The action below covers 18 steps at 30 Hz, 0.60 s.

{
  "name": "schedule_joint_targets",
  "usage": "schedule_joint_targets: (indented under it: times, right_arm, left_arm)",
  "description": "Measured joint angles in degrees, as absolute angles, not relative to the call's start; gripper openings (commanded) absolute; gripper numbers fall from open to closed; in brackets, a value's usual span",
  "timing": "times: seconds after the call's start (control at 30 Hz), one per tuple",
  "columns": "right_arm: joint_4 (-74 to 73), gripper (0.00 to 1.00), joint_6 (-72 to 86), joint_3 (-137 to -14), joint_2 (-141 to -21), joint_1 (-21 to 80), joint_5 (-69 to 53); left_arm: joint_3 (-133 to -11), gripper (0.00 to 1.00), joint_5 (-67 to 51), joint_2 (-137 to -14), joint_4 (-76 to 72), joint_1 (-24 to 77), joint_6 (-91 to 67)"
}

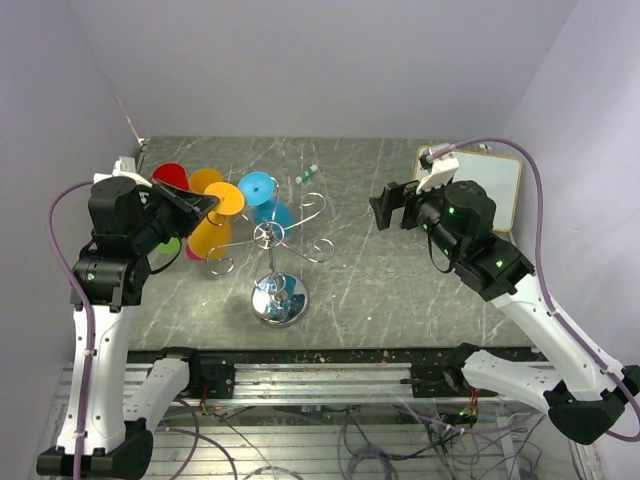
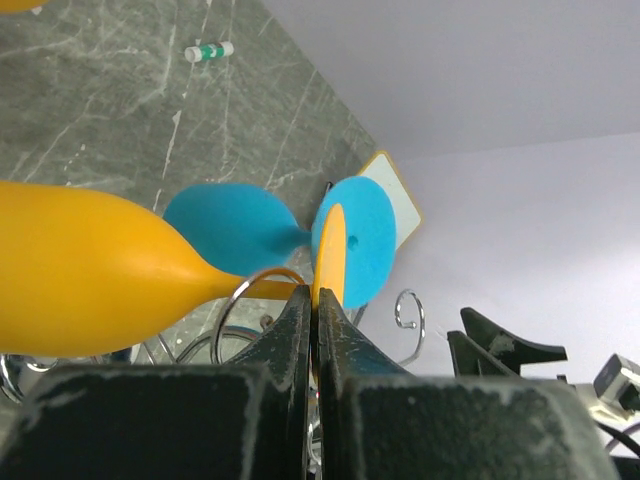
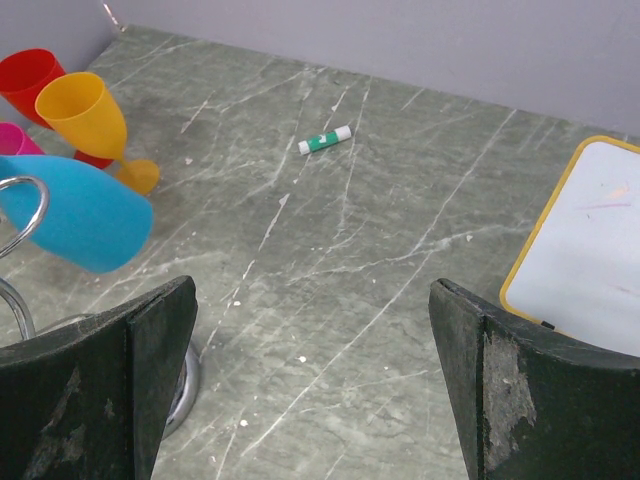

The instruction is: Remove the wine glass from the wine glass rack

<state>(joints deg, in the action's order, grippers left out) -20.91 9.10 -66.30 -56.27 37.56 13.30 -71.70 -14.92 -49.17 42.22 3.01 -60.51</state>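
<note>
Grey marble counter [image 1: 400,290], and the chrome wine glass rack [image 1: 272,258] stands at its centre. At the rack's left side is the yellow wine glass [image 2: 90,270], a curled hook looped round its stem. The left pincer [image 2: 315,300] is clamped tight on that glass's flat foot, edge-on between the fingers! The right pincer [image 1: 384,207] hovers right of the rack, well apart, fingers spread wide.

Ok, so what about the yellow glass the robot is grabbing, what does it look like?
The yellow glass looks like smooth, shiny plastic, with a rounded bowl, a thin stem and a flat round foot. It hangs upside down, with its stem in a silver ring of the rack. The left tool pinches the foot, seen edge-on. A blue glass hangs just behind it.
</note>
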Motion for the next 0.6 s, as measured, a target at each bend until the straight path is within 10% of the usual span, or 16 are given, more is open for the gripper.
schedule_joint_targets:
  times: [0.6]
  right_arm:
    - [-20.91,1.00,9.17,-66.30,-56.27,37.56,13.04]
  left_arm:
    - [-70.76,0.07,-23.20,-46.81,44.27,3.01,-55.37]
